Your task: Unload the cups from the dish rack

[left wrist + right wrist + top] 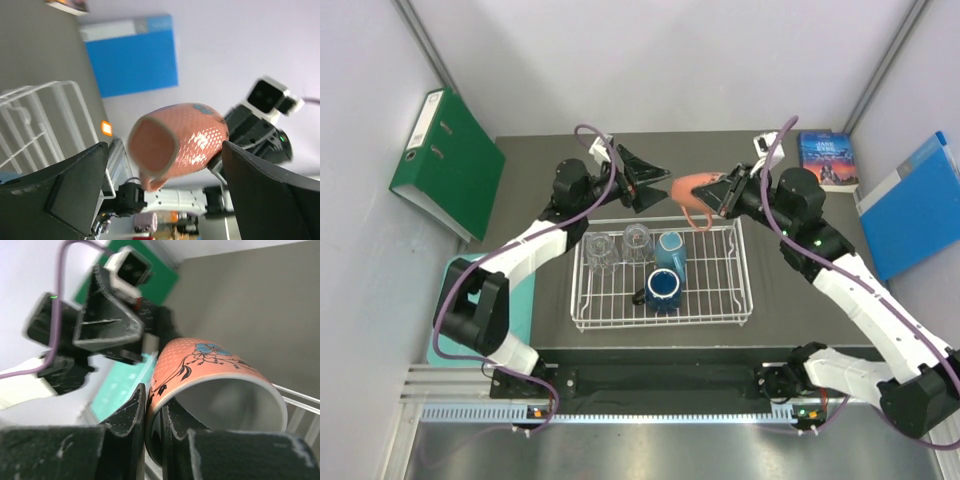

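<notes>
The right claw [154, 401] is clamped on the rim of the salmon-pink mug [200, 365], one finger inside the mouth and one outside against the flowered wall. The mug lies on its side in the air, its mouth toward the right wrist and its closed end pointing to 9 o'clock in the top view, with the handle hanging below. It hangs over the 12 o'clock edge of the dish rack [660, 325].

At the mug's 9 o'clock the left claw [666, 184] faces it with its jaws spread wide and grips nothing. In the left wrist view both fingers stand apart from the mug's sides.

Four cups sit in the rack. Two clear glass tumblers [601, 252] stand side by side in the 10 o'clock corner. The light blue mug [670, 250] is at their 3 o'clock, and the dark blue mug [662, 288] is just at its 6 o'clock.

On the dark table [535, 170] a green binder [445, 160] leans at 10 o'clock. A paperback book [828, 160] and a blue folder [910, 210] lie at 2 o'clock.
</notes>
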